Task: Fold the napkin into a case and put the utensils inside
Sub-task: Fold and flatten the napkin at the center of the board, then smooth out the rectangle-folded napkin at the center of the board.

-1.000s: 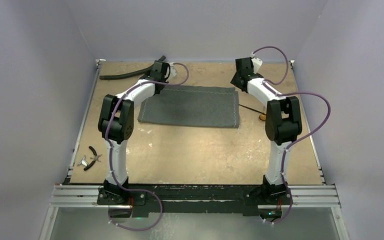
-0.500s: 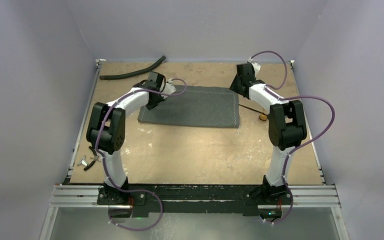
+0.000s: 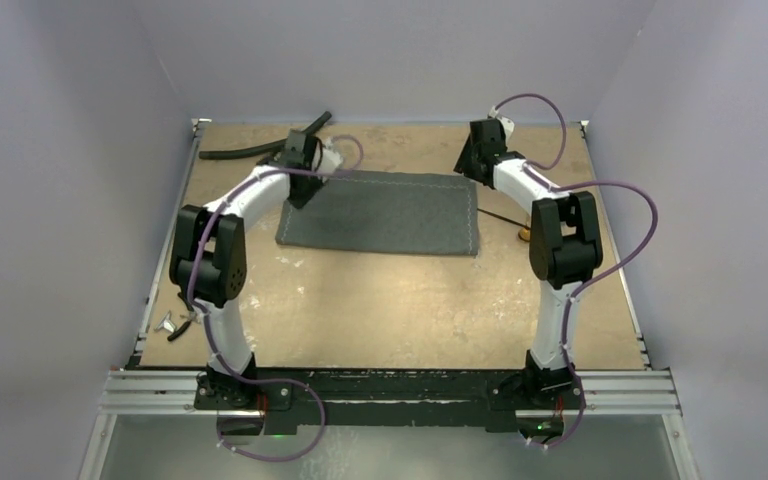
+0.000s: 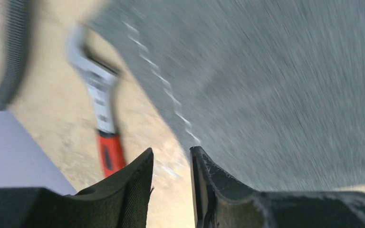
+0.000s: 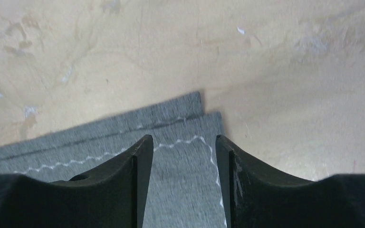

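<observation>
My left gripper (image 4: 171, 154): narrowly parted, empty, by napkin (image 4: 275, 85) hem | my right gripper (image 5: 180, 140): half open, empty, over napkin corner

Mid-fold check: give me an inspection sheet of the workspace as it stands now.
Surface: tan board, stained and scuffed.
Job's things: grey napkin flat, folded double; gold utensil right of it; black one there too.
Clutter: hose, red-handled wrench, pliers, all on the left.
Grippers: left gripper narrowly open over napkin's far-left corner; right gripper open over far-right corner; both empty.
Cables: purple cables looped along arms.
Surroundings: plain walls; nothing else seen.
</observation>
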